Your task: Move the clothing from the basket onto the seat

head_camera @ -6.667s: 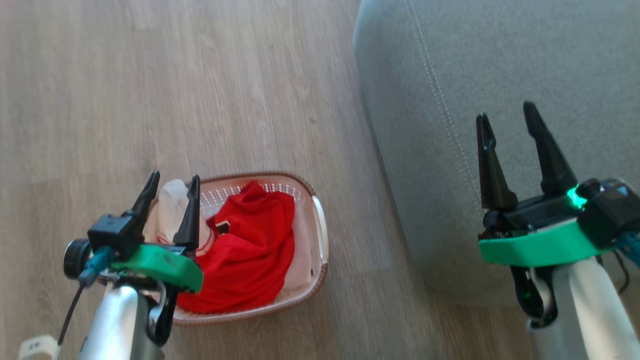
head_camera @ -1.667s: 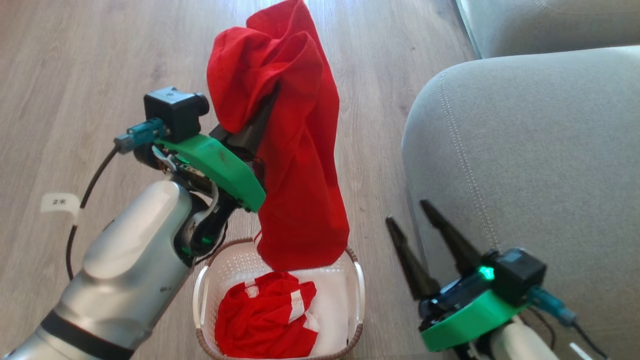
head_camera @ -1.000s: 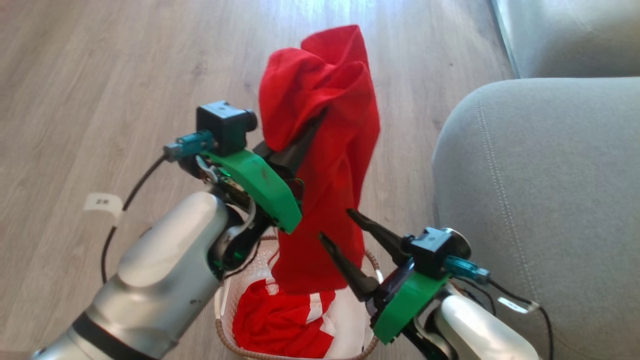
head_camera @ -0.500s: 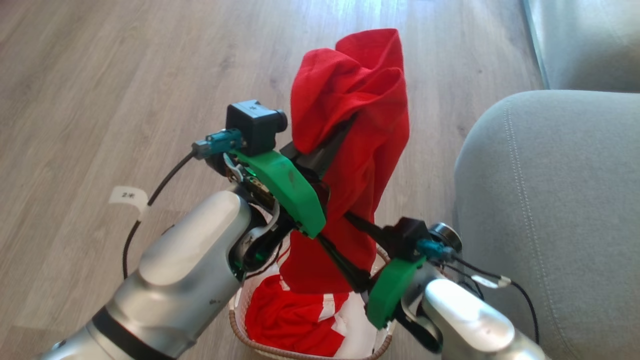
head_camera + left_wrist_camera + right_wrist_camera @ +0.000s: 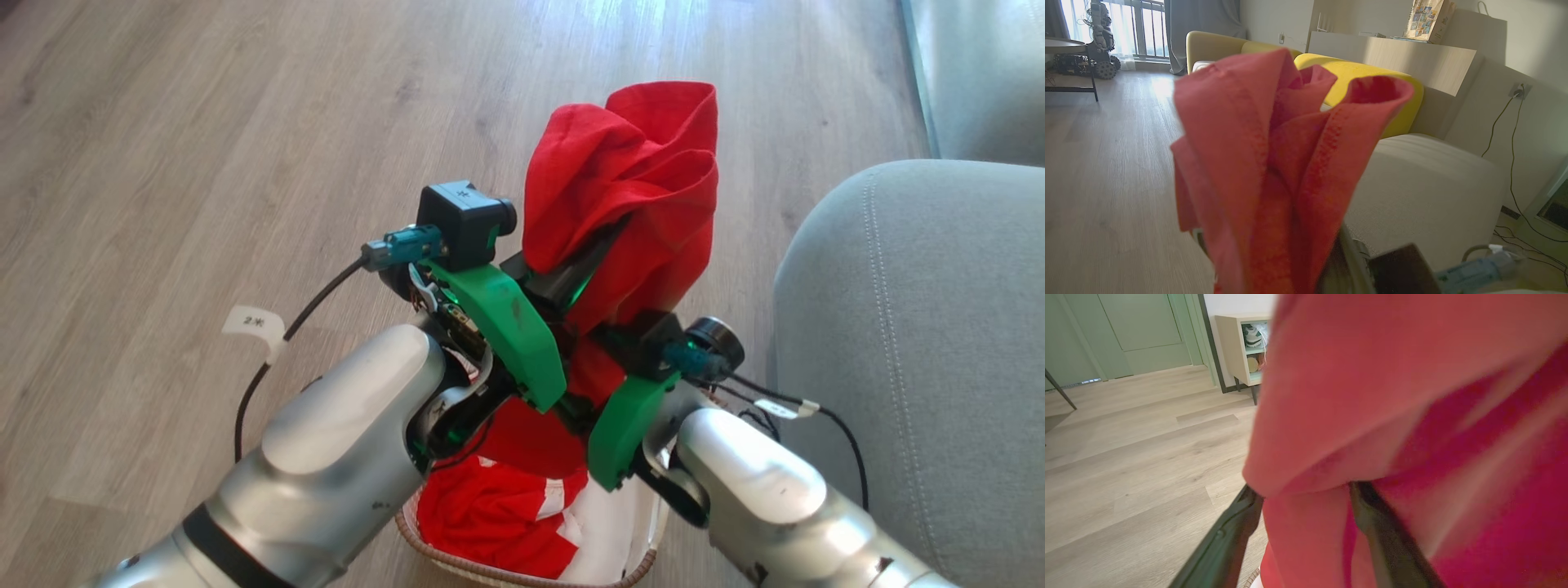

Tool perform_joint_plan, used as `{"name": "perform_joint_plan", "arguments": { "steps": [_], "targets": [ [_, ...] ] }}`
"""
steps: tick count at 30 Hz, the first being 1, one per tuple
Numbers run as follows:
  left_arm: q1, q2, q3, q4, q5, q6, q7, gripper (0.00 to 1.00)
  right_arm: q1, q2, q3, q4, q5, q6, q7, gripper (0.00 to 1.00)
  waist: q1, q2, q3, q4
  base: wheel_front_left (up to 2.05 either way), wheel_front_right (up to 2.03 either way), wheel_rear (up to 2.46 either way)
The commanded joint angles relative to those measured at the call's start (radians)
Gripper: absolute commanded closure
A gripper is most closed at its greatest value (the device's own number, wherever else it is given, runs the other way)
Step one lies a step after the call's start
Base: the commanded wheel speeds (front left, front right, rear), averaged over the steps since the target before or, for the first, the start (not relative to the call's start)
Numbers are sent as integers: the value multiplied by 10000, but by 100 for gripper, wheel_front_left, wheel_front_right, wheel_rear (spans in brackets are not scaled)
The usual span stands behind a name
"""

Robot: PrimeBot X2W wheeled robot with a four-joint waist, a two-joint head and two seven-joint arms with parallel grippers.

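Right tool (image 5: 1304,494) now further in, wide astride hanging clothing (image 5: 629,163); left tool (image 5: 592,257) tight on its top

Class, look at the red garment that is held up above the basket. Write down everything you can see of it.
The red garment is soft, plain bright red cloth, bunched in folds at the top, a stitched hem showing. The left gripper, shut on it, holds it up; it hangs over the basket, beside the seat. The right gripper has its fingers apart, one each side of a lower fold.
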Motion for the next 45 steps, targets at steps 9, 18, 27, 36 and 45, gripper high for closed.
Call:
{"name": "perform_joint_plan", "arguments": {
  "steps": [9,18,27,36,45],
  "targets": [
    [-819,72,350,-55,-105,-113,-122,100,-421,200,-397,-430,290,-2,-53,100,0,0,30,40,0,0,0],
    [-771,256,535,263,-151,-23,-350,100,-55,172,-366,-859,377,-2,-53,100,0,0,40,-261,0,0,0],
    [-664,497,715,559,-203,59,-565,100,797,-244,-712,-2143,299,-2,-53,100,0,0,16,-596,0,0,0],
    [-485,755,848,652,-265,171,-721,100,1774,-808,-1403,-3479,45,-2,-53,100,0,0,-29,-1018,0,0,0],
    [-177,952,928,520,-388,336,-791,70,2589,-1121,-2466,-4745,-284,-2,-53,100,0,0,-64,-1512,0,0,0]
  ]
}}
